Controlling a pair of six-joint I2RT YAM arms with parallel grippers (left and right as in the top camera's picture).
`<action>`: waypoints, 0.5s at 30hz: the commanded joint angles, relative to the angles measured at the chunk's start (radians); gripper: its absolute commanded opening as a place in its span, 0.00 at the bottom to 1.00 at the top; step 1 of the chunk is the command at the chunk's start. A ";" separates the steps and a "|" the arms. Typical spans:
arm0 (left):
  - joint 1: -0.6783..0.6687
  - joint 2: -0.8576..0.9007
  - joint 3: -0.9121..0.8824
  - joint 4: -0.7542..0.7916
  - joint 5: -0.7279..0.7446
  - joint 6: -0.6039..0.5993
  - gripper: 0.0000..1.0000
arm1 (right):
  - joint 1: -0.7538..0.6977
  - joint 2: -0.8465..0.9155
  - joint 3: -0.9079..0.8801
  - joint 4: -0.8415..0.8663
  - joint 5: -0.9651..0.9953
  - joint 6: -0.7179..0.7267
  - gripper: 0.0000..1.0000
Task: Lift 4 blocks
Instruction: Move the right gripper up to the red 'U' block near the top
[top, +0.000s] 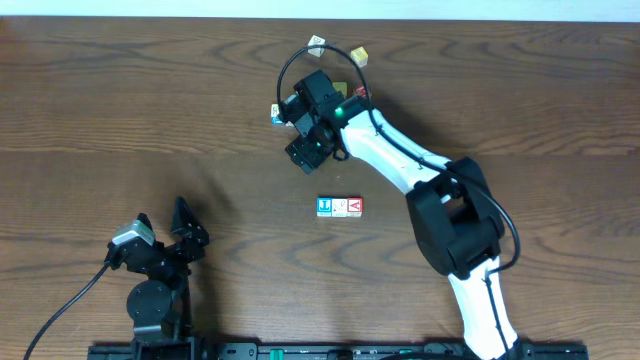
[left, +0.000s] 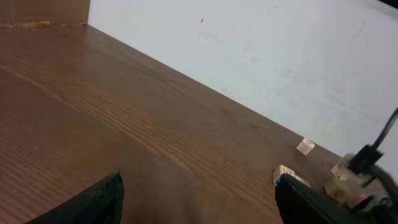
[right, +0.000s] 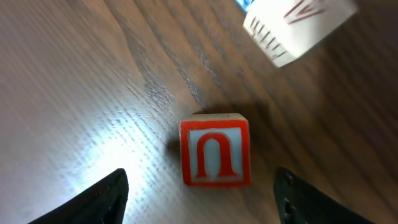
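At the table's near left corner, my left claw (top: 165, 222) sits raised over the bare wood with its fingers spread wide and nothing between them, well apart from every block. Farther right, at mid-table, a small cube with a blue side (top: 274, 115) lies just left of the right arm's wrist. My right claw (right: 200, 186) hangs there pointing down at the table (top: 120, 100), its two fingers parted and gripping nothing. In the right wrist view the red U block (right: 216, 152) lies between those fingers, clear of both, its lettered face turned up. The letter's closed arch points away from the fingers and its open end points back toward them, the block sitting nearly square to the claw. A pale cube with red markings (right: 298, 25) lies beyond it, up and to the right, apart from it. Near the far edge sit a light cube (top: 317, 44) and, right of it, a yellow cube (top: 359, 56). Below the claw in the overhead view, the other three blocks form a short row, touching side to side. The blue block (top: 324, 207) is at the left end, the white block (top: 340, 207) in the middle, and the red block (top: 354, 207) at the right end. The row's long axis runs left to right, parallel to the table's near edge. I cannot tell at this size which way their letters face.
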 joint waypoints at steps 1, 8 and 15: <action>-0.004 -0.006 -0.021 -0.037 -0.009 0.006 0.78 | -0.003 0.033 0.018 0.016 -0.009 -0.026 0.71; -0.004 -0.006 -0.021 -0.037 -0.010 0.006 0.79 | -0.002 0.040 0.023 0.064 -0.002 -0.028 0.68; -0.004 -0.006 -0.021 -0.037 -0.009 0.006 0.78 | 0.000 0.040 0.027 0.073 0.037 -0.045 0.55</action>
